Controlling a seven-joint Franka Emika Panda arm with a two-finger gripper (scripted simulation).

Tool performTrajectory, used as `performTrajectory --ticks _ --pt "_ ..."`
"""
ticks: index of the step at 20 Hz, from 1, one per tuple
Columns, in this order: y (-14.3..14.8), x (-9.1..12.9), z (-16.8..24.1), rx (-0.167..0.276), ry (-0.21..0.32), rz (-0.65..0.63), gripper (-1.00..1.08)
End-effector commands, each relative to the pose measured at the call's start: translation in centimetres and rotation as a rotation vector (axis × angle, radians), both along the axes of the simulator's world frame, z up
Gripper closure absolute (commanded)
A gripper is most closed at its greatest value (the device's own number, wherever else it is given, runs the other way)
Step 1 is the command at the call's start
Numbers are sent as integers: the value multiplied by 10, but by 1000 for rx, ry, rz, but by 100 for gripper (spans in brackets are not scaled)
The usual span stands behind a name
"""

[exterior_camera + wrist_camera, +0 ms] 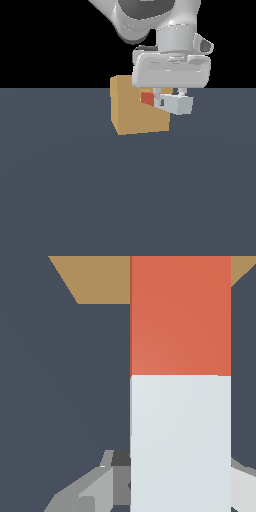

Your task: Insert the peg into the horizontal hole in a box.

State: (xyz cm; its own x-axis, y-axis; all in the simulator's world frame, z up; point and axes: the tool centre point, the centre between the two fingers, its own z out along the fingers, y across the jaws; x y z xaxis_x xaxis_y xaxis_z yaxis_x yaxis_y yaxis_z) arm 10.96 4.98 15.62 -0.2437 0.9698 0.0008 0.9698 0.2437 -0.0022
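The tan box (pixel 135 111) stands on the floor in the exterior view, in front of the horizon line. The peg (pixel 167 102) hangs level in front of the box's near face, its orange-red end toward the box and its pale grey-white end toward the exterior view's right. My gripper (pixel 169 98) comes down from above and is shut on the peg's pale half. In the wrist view the peg (pixel 180 381) fills the middle, with its orange-red part reaching the box (pixel 100 278). A finger (pixel 95 488) shows on each side of the pale end. The hole is hidden behind the peg.
The dark blue-grey floor (pixel 125 200) spreads flat around the box, with black background above its far edge. The arm's white wrist housing (pixel 170 70) hangs directly above the peg and overlaps the box's upper right corner in the exterior view.
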Motion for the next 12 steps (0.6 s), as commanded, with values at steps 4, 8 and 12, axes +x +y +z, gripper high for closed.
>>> performTrajectory --ticks 4,8,12 --pt "9 3 7 0 -2 2 108" --pt "10 2 5 0 1 3 108" --pt "9 5 8 0 -4 3 108"
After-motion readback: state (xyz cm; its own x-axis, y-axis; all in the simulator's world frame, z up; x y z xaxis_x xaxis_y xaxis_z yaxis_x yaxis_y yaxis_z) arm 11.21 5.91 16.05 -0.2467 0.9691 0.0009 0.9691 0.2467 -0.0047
